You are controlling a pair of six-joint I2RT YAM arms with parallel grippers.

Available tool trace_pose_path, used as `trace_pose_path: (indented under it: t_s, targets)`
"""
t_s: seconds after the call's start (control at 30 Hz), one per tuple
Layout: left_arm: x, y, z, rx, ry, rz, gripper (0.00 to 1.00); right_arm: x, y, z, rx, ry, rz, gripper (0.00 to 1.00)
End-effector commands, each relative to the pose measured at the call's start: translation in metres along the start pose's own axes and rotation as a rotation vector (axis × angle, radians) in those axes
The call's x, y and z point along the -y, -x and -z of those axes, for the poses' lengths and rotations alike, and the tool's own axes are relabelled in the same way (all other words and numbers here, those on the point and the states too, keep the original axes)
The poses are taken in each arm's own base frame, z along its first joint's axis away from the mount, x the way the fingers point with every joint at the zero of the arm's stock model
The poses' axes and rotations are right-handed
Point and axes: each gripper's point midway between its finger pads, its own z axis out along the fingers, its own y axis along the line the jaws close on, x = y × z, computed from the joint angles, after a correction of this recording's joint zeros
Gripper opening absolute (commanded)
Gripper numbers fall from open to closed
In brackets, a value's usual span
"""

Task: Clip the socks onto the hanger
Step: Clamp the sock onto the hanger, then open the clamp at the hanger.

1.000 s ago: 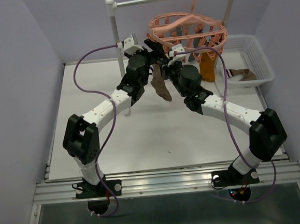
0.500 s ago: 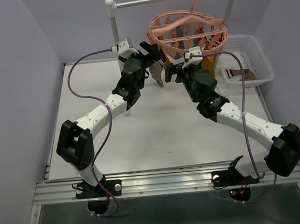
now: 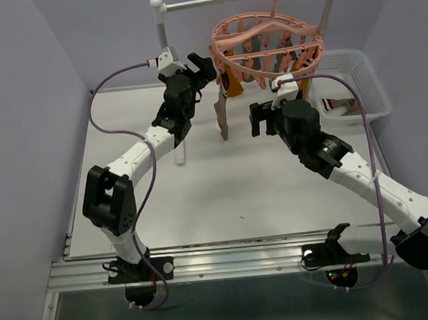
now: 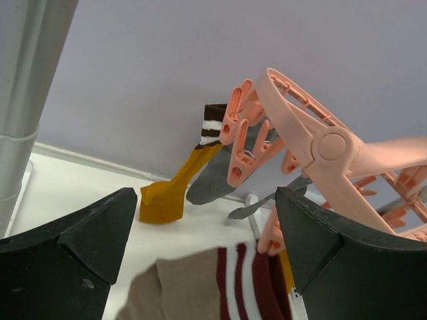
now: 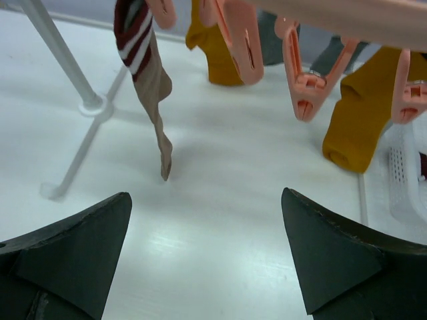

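top view: brown sock [image 3: 221, 115] hangs straight down from the hanger [image 3: 264, 41], between left hand [image 3: 202, 64] and right hand [image 3: 262, 117], both released and empty. second sock [image 3: 347, 106] lies in the basket [image 3: 371, 81], right of the nearer right hand. left wrist: brown sock's cuff just ahead. right wrist: brown sock ahead-left, apart.

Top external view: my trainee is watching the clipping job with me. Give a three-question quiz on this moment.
1. True or false: the brown sock hangs clipped to the hanger.
2. Pick one. The right gripper is: A) open and empty; B) shut on a sock; C) shut on a clip.
3. Short answer: what container holds the loose sock?

Key: 1 true. 2 A. 3 the white basket.
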Motion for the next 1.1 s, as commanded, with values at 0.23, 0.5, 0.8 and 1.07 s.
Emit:
trace_pose_path:
  t_s: [0.23,0.5,0.8,1.07]
  targets:
    - [0.026,0.023,-0.019,0.034,-0.1,-0.07,0.99,0.073,0.018,0.059,-0.094,-0.311,-0.031,1.0]
    - [0.017,0.029,-0.016,0.054,-0.057,-0.101,0.99,0.149,0.022,0.067,-0.075,-0.62,-0.075,1.0]
    - [-0.008,0.041,0.0,0.071,0.048,-0.125,0.99,0.209,0.055,0.055,-0.08,-0.822,0.029,1.0]
    - [-0.03,0.041,0.021,0.064,0.102,-0.162,0.99,0.212,0.082,0.038,-0.038,-0.748,0.069,1.0]
